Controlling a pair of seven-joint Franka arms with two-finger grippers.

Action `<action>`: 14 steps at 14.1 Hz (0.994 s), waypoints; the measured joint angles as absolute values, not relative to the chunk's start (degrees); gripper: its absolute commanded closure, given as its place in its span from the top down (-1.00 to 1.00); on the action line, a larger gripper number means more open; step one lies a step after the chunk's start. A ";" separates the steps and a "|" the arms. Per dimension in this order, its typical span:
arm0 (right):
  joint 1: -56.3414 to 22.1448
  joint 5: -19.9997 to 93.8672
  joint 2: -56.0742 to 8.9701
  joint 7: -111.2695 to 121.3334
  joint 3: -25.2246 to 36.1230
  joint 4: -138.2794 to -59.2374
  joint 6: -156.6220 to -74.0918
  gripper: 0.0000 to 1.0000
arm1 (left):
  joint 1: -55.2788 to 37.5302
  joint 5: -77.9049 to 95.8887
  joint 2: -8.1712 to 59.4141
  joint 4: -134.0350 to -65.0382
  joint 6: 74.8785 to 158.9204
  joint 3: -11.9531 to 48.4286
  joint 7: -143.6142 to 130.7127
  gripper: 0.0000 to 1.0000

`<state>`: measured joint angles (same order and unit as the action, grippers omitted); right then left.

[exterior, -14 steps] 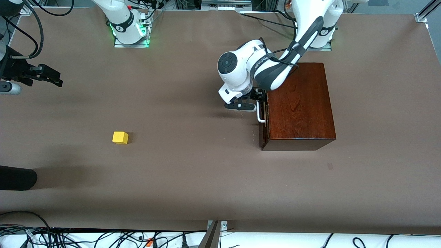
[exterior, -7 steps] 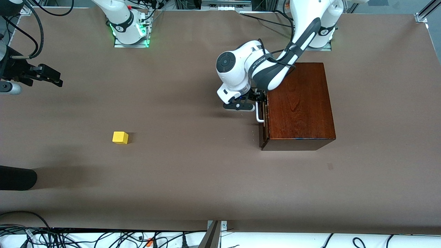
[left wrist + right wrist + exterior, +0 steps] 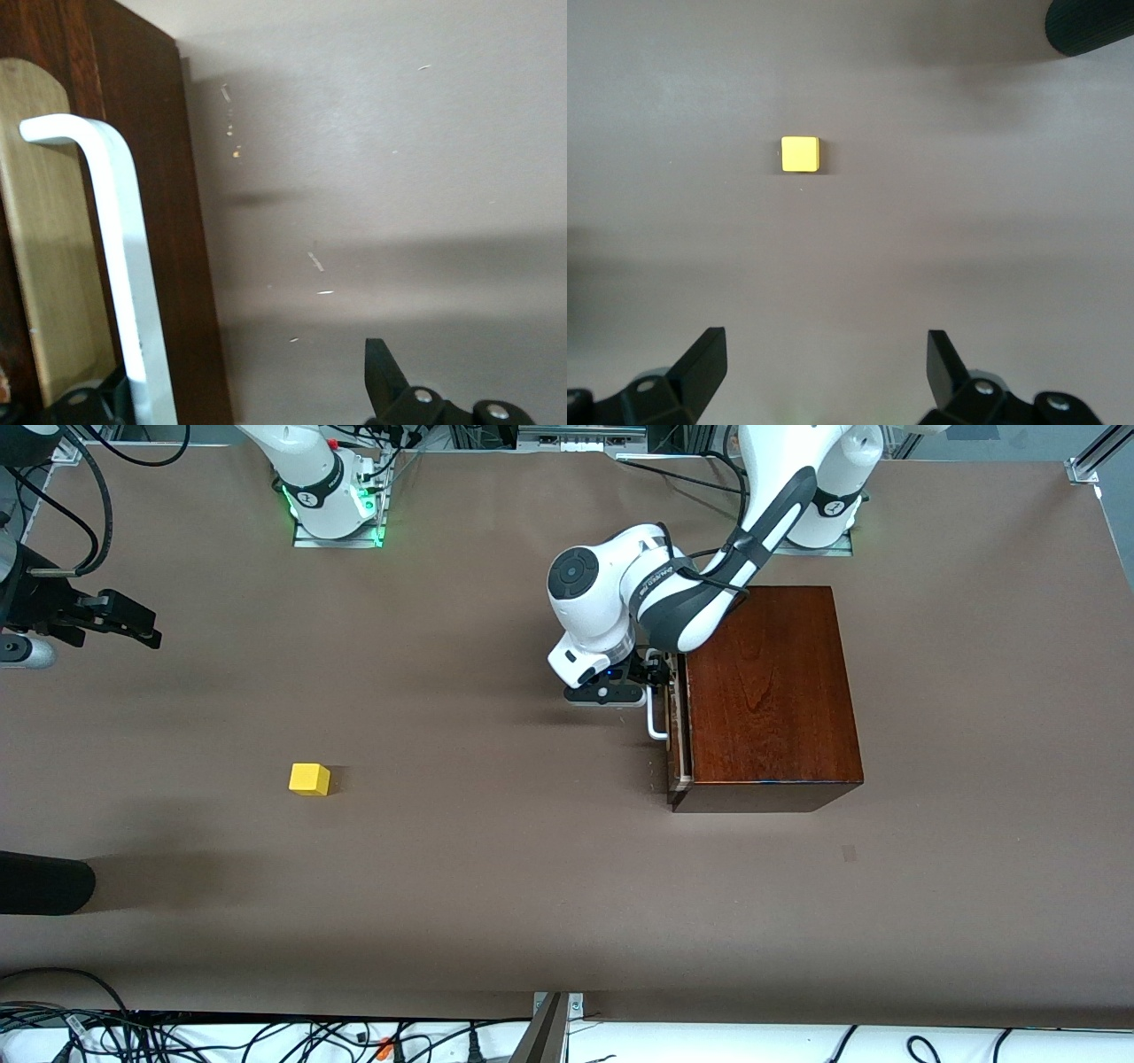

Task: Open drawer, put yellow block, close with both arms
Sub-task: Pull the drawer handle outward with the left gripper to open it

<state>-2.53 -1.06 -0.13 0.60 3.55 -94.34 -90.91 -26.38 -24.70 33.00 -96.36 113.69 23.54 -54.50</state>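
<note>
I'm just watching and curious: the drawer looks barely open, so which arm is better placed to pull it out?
The left. Its gripper is already at the drawer's white handle, fingers spread around the bar. The right gripper hangs open over bare table, with the yellow block untouched.

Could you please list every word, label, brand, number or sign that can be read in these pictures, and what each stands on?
Lettering on the left arm: present, too small to read.
Wooden box, yellow block and table: no text.
Both wrist views: no text.
</note>
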 measured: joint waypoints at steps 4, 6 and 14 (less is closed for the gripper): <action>-2.53 -1.06 -0.13 0.60 3.55 -94.34 -90.91 1.00 | -27.76 -24.70 34.59 -93.79 113.43 23.47 -55.60 1.00; -2.53 -1.06 -0.15 0.60 3.55 -94.34 -90.91 1.00 | -28.30 -24.70 35.42 -92.48 112.97 23.42 -56.15 1.00; -2.53 -1.06 -0.27 0.60 3.54 -94.34 -90.91 1.00 | -29.58 -24.70 37.06 -89.66 112.79 23.37 -57.32 1.00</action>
<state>-2.53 -1.06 -0.27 0.60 3.54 -94.34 -90.91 -29.58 -24.70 37.06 -89.66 112.79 23.37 -57.32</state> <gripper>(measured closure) 0.000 0.000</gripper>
